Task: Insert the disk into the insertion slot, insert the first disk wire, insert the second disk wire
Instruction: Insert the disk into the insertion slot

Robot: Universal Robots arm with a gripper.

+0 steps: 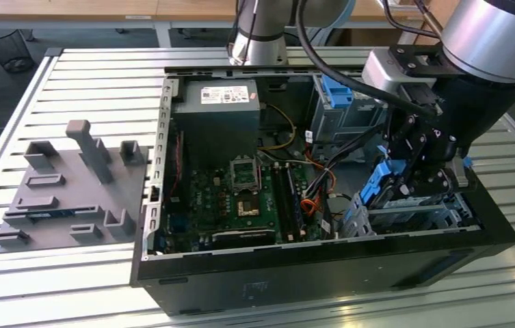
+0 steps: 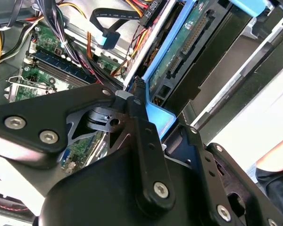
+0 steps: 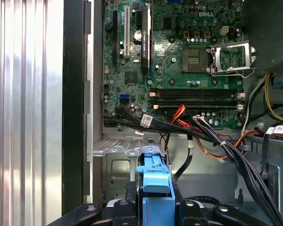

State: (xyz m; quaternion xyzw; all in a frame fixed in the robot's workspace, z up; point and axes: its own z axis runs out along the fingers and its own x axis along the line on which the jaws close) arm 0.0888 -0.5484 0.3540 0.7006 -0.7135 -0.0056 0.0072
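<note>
The disk (image 1: 382, 181) is gripped in the claw (image 1: 421, 184), which is clenched on its blue carrier. It sits in the lower right of the exterior view, down inside the open PC case (image 1: 330, 273). It's tipped up steeply on edge, not flat. In the second wrist view you can see the green circuit-board side of the disk (image 2: 188, 42), with one black finger (image 2: 140, 117) pressed against the blue frame. The first wrist view looks straight down along the carrier (image 3: 156, 186), with black claw parts either side of it.

The slot (image 1: 407, 217) is the low silver-grey cage right under the disk, in the case's corner at the exterior view's right. The disk's lower edge is at or just above it, and can't really tell if they're touching. It's definitely not seated yet.

A bundle of cables (image 3: 198, 132) in black, orange and red runs close past the carrier. Beyond them is the green motherboard (image 3: 179, 56). A taller grey cage with a blue latch (image 1: 339, 102) stands higher in the frame than the claw, and the power supply (image 1: 216, 116) fills the case's upper left corner.

The case sits on a slatted metal bench (image 1: 84, 75). A grey fixture plate (image 1: 65, 198) with upright blocks lies right beside the case, at the exterior view's left.
</note>
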